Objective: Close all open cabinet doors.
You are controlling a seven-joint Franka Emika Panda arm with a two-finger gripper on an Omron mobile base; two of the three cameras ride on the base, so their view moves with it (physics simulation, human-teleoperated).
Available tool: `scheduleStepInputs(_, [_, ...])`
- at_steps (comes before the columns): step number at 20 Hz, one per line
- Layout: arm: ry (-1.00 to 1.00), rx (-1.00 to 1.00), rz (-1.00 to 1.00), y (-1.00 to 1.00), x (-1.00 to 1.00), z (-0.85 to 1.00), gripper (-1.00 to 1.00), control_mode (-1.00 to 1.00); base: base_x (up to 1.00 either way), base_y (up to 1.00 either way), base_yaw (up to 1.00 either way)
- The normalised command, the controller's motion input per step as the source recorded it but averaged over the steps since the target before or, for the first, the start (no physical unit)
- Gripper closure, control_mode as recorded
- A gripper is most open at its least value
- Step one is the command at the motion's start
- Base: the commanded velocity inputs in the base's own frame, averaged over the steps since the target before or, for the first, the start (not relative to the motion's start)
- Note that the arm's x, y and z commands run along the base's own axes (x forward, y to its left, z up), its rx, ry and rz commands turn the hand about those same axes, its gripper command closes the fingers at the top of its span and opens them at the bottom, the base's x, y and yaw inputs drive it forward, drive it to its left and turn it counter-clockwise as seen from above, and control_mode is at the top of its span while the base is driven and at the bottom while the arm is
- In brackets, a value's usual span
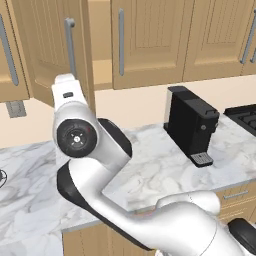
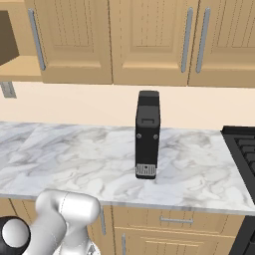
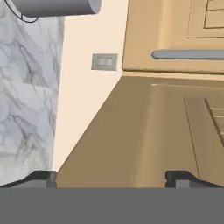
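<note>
One tall tan cabinet door [image 1: 45,45] stands swung out from the wall cabinets, its grey bar handle [image 1: 70,47] facing me. My white hand [image 1: 66,92] is raised right at that door's lower edge. In the hand view my gripper [image 3: 113,179] is open, its dark fingertips [image 3: 43,178] far apart, and the swung door [image 3: 153,131] looms close ahead across the gap. Beyond it is a shut door with a bar handle [image 3: 188,54]. The opened cabinet's dark inside [image 2: 7,37] shows at top left. The other cabinet doors [image 1: 150,40] [image 2: 149,40] are shut.
A black coffee machine [image 1: 192,125] [image 2: 147,134] stands on the marble counter [image 1: 150,165] [image 2: 74,159]. A stove [image 1: 245,117] [image 2: 241,144] lies at the right. A wall outlet [image 1: 16,108] [image 3: 105,61] sits under the cabinets. A grey cylinder [image 3: 57,6] rests on the counter.
</note>
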Motion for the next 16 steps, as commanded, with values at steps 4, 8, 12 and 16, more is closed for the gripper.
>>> scheduleStepInputs(4, [0.0, -0.18, -0.26, 0.0, 0.6, 0.23, -1.0, -1.0, 0.0, 0.0, 0.0])
scheduleStepInputs(8, [0.04, -0.07, -0.19, -0.15, 1.0, 0.0, -1.0, -1.0, 0.0, 0.0, 0.0])
scheduleStepInputs(12, [0.05, 0.0, -0.1, -0.22, 1.0, -0.07, -1.0, -1.0, 0.0, 0.0, 0.0])
scheduleStepInputs(16, [0.01, -0.01, -0.04, -0.2, 1.0, -0.1, -1.0, -1.0, 0.0, 0.0, 0.0])
